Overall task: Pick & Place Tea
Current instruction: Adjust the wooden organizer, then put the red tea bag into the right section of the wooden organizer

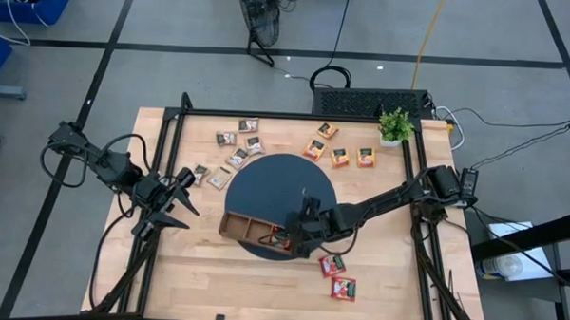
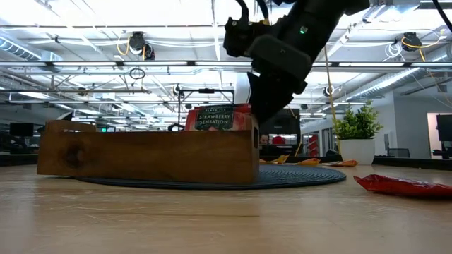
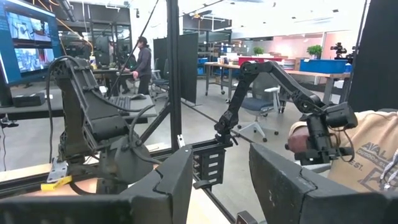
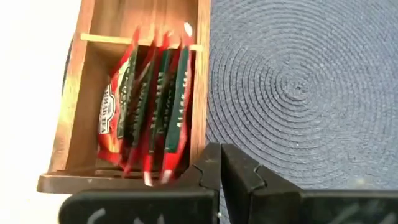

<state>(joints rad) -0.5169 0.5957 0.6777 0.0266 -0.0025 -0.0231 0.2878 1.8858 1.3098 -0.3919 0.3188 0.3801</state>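
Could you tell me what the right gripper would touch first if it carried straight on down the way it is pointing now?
Probably the wooden tray's side wall: the shut right gripper hangs right at it, beside the red tea sachets. Depth is unclear; slightly outward, it meets the dark round mat.

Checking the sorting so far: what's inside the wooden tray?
Red sachets stand on edge in the end compartment of the tray beside the right gripper. The other compartments look empty from above, partly hidden by the arm.

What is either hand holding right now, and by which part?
Nothing. The right hand is shut and empty beside the wooden tray with red tea sachets; the left hand is open and empty.
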